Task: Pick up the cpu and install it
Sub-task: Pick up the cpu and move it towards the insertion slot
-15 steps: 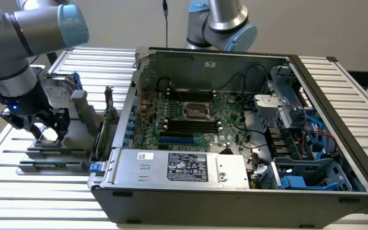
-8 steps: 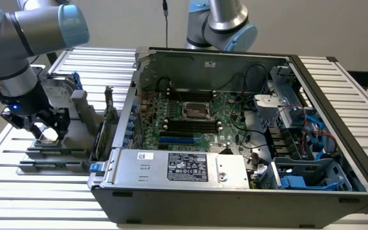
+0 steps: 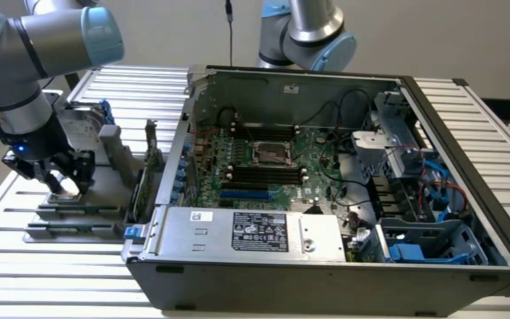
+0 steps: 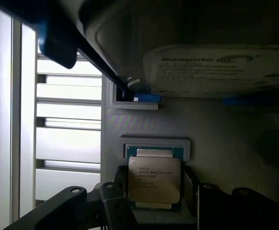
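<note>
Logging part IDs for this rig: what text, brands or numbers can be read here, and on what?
"Seagate": on the hard drive label; the rest of its print is blurred.
cpu: several printed lines on the metal top, too blurred to read.
power supply label: print and marks too small to read.
white sticker beside it: too small to read.

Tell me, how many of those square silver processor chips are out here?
1. The cpu lies on the grey holder beside the computer case, right below the gripper. The motherboard socket looks empty; others could be hidden.
</note>
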